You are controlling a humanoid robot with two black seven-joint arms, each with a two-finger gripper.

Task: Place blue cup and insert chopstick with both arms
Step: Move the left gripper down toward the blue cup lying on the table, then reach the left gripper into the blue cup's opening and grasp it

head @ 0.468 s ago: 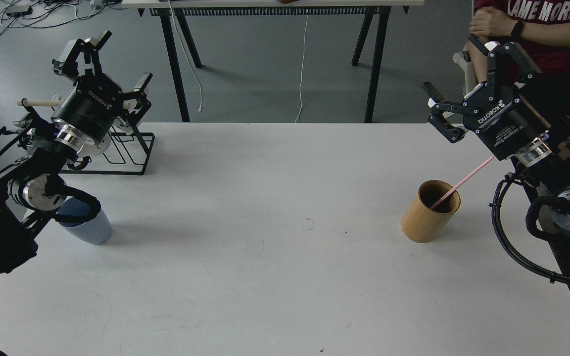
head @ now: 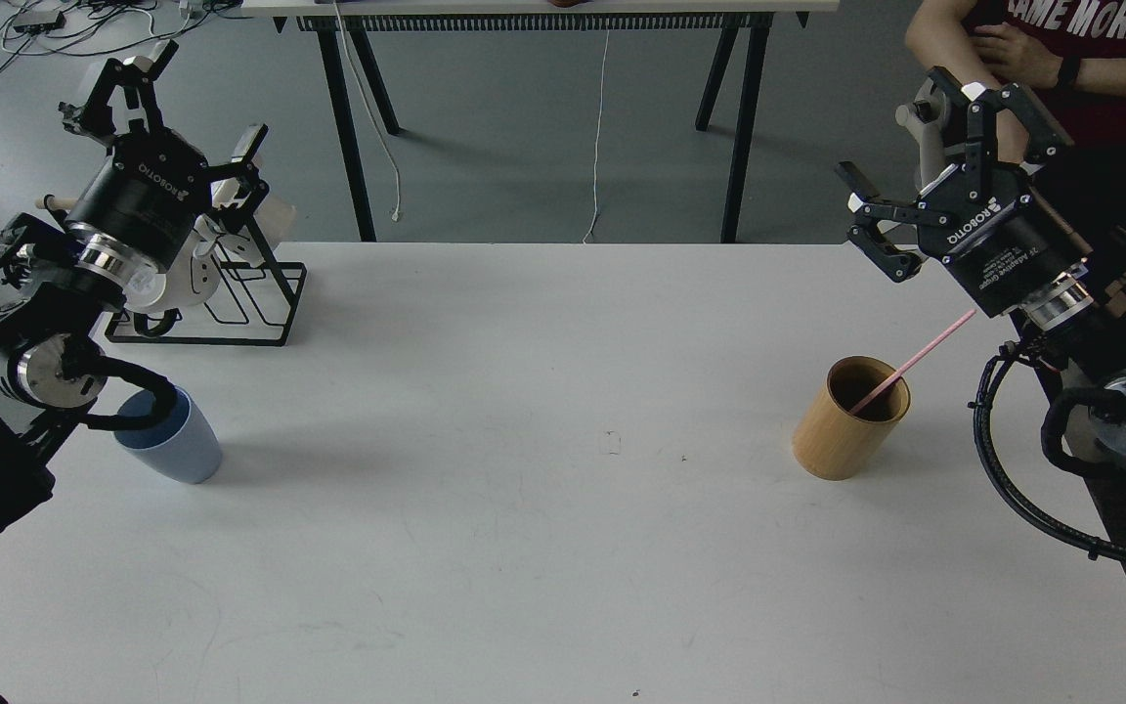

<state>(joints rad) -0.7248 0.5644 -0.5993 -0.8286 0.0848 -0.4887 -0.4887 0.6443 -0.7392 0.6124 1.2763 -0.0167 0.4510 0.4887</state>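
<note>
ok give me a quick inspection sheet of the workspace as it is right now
surface: white table, faint scuffs
job's things: blue cup upright near left edge; pink chopstick leaning in tan wooden cup
clutter: black wire rack with white mugs, back left
grippers: left gripper and right gripper raised, jaws open, empty
cables: black hose by right arm; floor cords behind
surroundings: seated person back right, second table

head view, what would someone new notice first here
Two black arms frame the white table, the left gripper and right gripper both raised, open and empty. A tan wooden cup stands at the right with the pink chopstick leaning out of it. The blue cup sits far left, near a wire rack.
</note>
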